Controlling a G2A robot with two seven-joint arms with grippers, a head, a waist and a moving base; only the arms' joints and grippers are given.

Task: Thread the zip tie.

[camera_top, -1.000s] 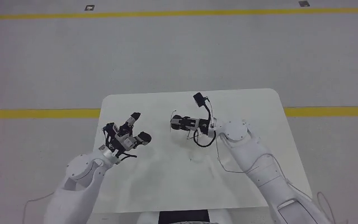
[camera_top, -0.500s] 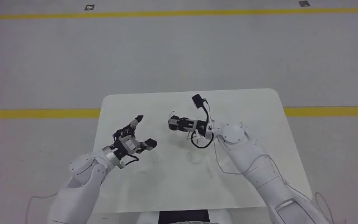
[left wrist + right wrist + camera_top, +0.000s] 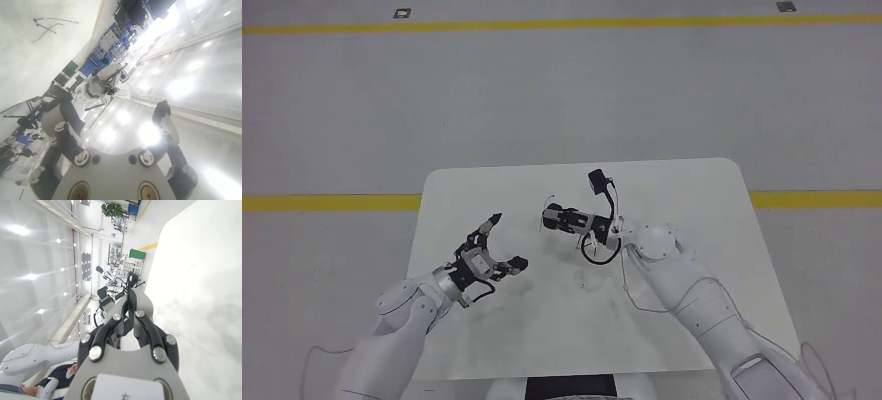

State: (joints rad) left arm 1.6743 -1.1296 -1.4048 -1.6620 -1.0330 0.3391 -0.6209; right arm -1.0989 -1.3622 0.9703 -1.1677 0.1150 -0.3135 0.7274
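Progress: early stage, nothing threaded that the views show. Right gripper (image 3: 550, 217) sits over the table's middle, fingers pressed together. A thin pale plastic zip tie (image 3: 547, 205) curls out of its tip, so it looks pinched there. Too fine to tell head from tail, or whether any loop is closed.

Left gripper (image 3: 507, 240) hangs well above the left-near part of the table with its fingers spread wide and nothing between them. It is well apart from the right gripper. Judgement: it has to take the free end and feed it through the head, so that whole step is left.

A few thin grey strips (image 3: 49, 29) lie crossed on the table right of the left gripper. Probably spare ties with their shadows, can't confirm.

Surface: white matte table with rounded corners (image 3: 692, 190).

Room: pale grey floor, one yellow floor line (image 3: 542, 24) on the far side and another level with the table. Also a green bin (image 3: 137, 254), a potted plant (image 3: 111, 209), blue racks (image 3: 113, 47) and bright ceiling lights.
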